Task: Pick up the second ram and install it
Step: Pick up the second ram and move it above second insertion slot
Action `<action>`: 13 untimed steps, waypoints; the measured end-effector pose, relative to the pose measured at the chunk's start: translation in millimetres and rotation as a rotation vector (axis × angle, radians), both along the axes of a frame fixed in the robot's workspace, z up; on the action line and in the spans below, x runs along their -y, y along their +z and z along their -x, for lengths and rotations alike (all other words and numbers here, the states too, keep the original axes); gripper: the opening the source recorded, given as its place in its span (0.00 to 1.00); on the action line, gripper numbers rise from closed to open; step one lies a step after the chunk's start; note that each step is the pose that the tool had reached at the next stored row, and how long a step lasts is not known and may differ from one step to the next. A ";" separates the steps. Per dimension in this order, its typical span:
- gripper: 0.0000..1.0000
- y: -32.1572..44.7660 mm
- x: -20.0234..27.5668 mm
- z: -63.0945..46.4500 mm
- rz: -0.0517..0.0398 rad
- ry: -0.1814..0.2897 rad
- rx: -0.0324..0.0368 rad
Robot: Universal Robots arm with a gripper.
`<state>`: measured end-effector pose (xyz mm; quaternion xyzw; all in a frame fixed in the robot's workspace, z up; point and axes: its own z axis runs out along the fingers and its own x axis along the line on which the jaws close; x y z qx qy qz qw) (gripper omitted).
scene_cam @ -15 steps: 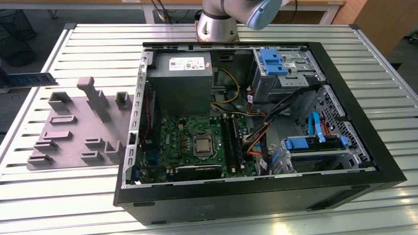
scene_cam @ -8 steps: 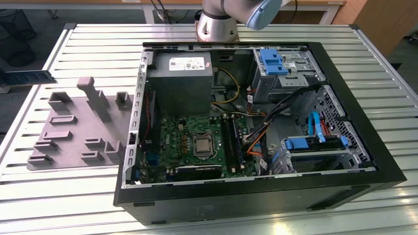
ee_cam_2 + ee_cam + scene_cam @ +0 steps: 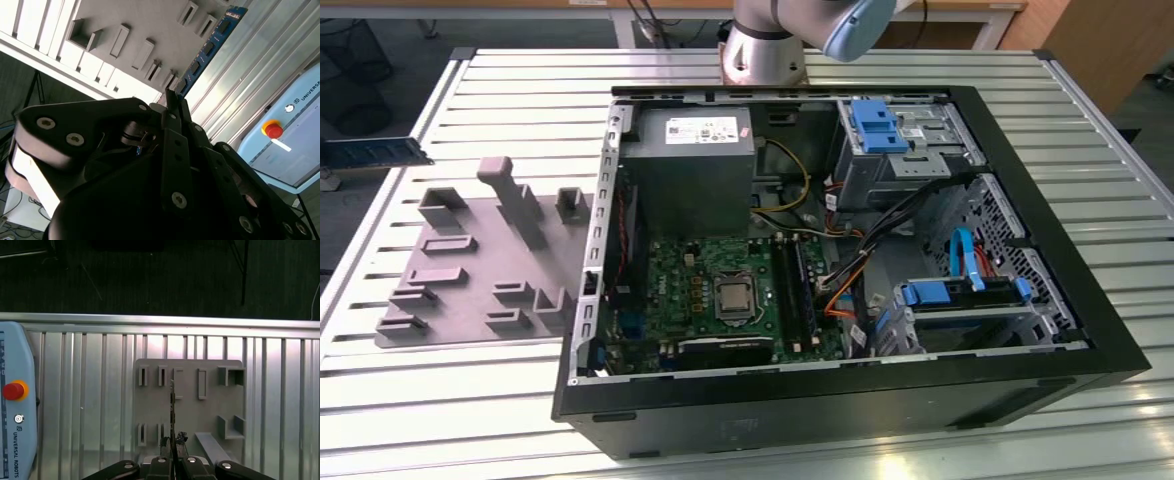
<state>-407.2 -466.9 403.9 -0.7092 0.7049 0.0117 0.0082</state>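
Observation:
My gripper [image 3: 170,100] is shut on the second ram [image 3: 210,47], a slim dark-blue stick with dark chips that reaches out from the fingertips. In the first wrist view the ram [image 3: 172,405] shows edge-on, rising from the gripper [image 3: 172,444] high over the grey fixture plate [image 3: 190,410]. The open computer case [image 3: 854,400] lies on the slatted table. Its green motherboard [image 3: 687,270] has long dark memory slots [image 3: 795,290] beside the processor socket. A similar dark stick [image 3: 374,152] pokes in at the exterior view's left edge; I cannot tell whether it is the held one.
The grey fixture plate [image 3: 474,260], with raised holders and slots, lies to the exterior view's left of the case. Inside the case are a power supply [image 3: 694,160], light-blue drive brackets [image 3: 874,125] and loose cables [image 3: 854,270]. A teach pendant with a red button [image 3: 12,390] lies on the table.

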 end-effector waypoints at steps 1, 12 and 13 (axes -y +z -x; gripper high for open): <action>0.14 1.3 0.0 0.0 0.0001 0.000 0.0002; 0.14 5.4 0.0 0.0 0.0000 0.000 0.0010; 0.14 5.3 0.0 0.0 -0.0001 0.000 0.0011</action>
